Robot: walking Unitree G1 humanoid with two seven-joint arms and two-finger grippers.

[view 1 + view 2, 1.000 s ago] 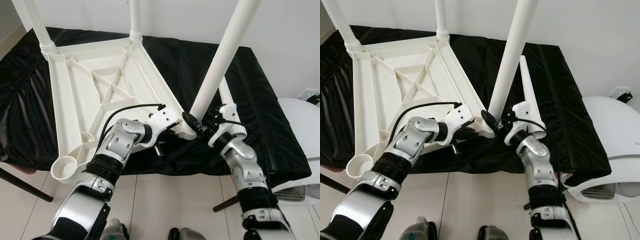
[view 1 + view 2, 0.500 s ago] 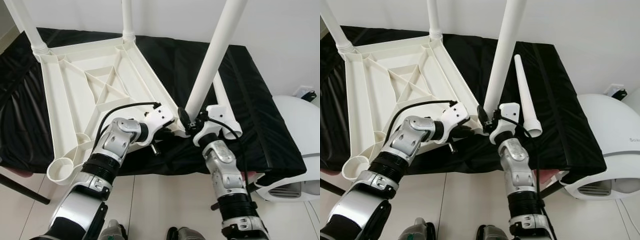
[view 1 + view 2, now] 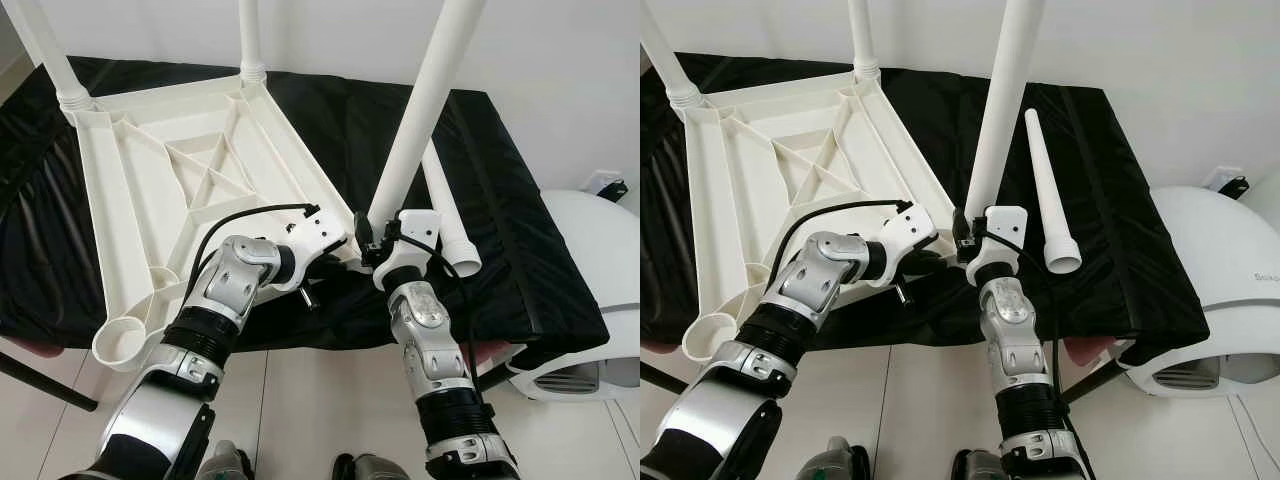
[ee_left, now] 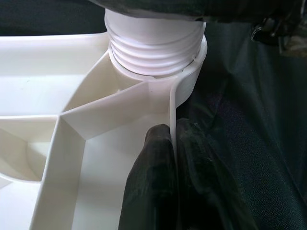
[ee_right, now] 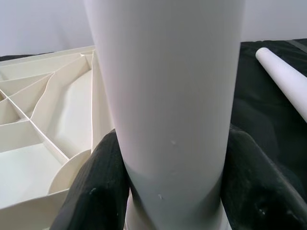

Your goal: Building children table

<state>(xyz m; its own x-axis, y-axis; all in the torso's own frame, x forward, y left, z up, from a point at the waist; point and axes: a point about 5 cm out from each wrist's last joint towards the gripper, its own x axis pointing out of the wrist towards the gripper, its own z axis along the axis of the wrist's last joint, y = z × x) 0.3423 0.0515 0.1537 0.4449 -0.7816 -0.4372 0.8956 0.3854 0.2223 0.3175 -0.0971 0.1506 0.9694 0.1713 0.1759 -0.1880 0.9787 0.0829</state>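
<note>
1. Left eye view: we see the white table top [image 3: 190,190] lying upside down on the black-covered counter [image 3: 520,250], ribs up, with its near left corner hanging past the counter edge. Two legs stand in the far corner sockets, and the leg in hand [image 3: 425,105] stands in the near right corner socket [image 4: 189,72], leaning slightly away from the table top
2. In the left wrist view its threaded collar [image 4: 153,43] sits in the socket with several ridges still exposed, so we judge the leg is not yet fully seated
3. Our right tool [image 3: 372,240] is clenched around the leg just above the socket; the right wrist view shows a black finger [image 5: 96,191] pressed on each side of the tube
4. Our left tool [image 4: 175,158] is pinched shut on the thin rim wall of the table top just beside the socket, one finger on each side
5. To do this step well, we would bring the leg square to the socket before turning, since a tilted thread may bind. We would turn in short strokes and regrip low on the tube, while the left tool holds the rim against twisting
6. The spare leg [image 3: 1045,195] lies loose on the counter just beside the right arm, wide end towards us; we should keep the elbow from knocking it off
</note>
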